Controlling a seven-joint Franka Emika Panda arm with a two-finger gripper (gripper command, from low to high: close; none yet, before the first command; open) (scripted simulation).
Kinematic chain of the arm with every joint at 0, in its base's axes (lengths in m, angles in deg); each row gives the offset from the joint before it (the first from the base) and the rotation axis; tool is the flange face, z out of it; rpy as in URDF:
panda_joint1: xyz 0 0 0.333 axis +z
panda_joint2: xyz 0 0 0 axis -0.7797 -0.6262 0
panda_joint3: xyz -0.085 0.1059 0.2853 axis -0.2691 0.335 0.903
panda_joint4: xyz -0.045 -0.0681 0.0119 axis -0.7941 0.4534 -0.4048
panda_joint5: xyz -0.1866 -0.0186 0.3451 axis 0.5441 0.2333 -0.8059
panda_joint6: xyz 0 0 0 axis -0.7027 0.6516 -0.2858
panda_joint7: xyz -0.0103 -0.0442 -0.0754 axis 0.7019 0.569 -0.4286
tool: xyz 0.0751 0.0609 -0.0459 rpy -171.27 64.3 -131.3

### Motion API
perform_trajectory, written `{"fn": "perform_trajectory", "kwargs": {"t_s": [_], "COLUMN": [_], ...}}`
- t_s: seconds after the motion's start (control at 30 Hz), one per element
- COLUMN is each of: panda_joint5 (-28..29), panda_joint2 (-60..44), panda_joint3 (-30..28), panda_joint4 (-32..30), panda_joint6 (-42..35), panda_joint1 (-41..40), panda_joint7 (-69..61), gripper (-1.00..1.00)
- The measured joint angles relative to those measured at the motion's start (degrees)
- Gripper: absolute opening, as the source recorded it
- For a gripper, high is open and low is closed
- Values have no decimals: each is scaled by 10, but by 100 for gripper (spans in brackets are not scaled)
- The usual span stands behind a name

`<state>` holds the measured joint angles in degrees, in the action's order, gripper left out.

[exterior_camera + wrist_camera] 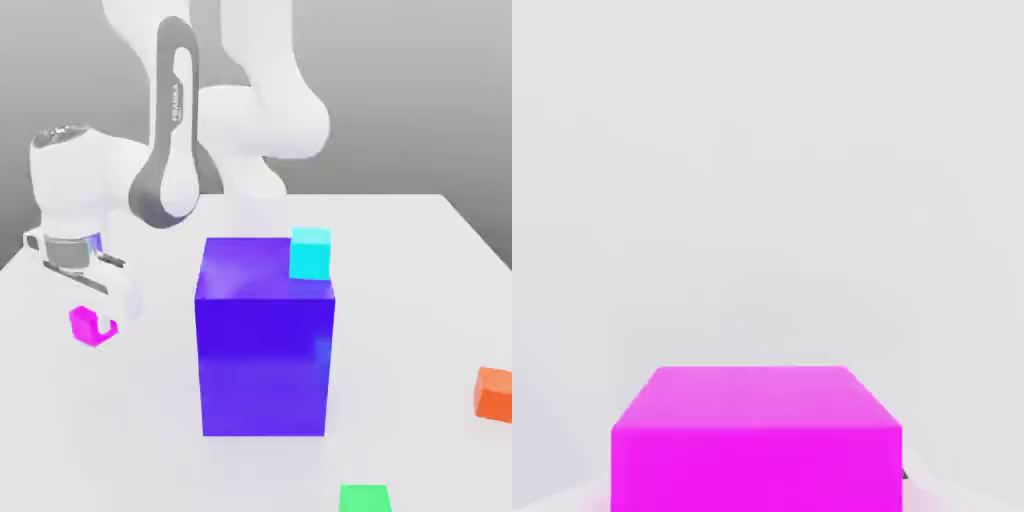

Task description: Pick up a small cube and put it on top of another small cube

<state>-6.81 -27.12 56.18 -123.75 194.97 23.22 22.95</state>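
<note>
meanwhile, from my exterior view, the big blue-purple block (265, 345) stands mid-table (430, 300), a cyan cube (310, 253) at its far top corner. the gripper (100, 300) sits at the small cube (92, 326); i cannot tell its finger state. my hand view shows that cube (756, 438) glossy magenta.

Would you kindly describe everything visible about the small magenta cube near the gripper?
The small magenta cube is a glossy, plain-faced block of saturated pink, far smaller than the big blue block. It sits flat and upright on the white table, toward the exterior view's left, apart from the blue block. The gripper is down at it, a white finger overlapping its side; whether it is actually clamped cannot be told. In the hand view the cube shows a flat top and one front face, unmarked.
</note>
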Motion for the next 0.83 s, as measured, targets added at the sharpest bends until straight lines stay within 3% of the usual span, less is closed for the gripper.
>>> {"fn": "perform_trajectory", "kwargs": {"t_s": [0.13,0.5,0.6,0.7,0.73,0.83], "panda_joint5": [16,8,-10,7,12,12], "panda_joint2": [-34,-128,-142,-196,-210,-210], "panda_joint3": [53,222,259,251,248,248], "panda_joint4": [78,280,300,306,308,308], "panda_joint6": [-42,-156,-176,-133,-120,-120], "panda_joint1": [92,247,276,291,294,294], "panda_joint7": [1,-31,-36,-23,-19,-19], "gripper": [-100,-100,-100,-100,100,100]}}
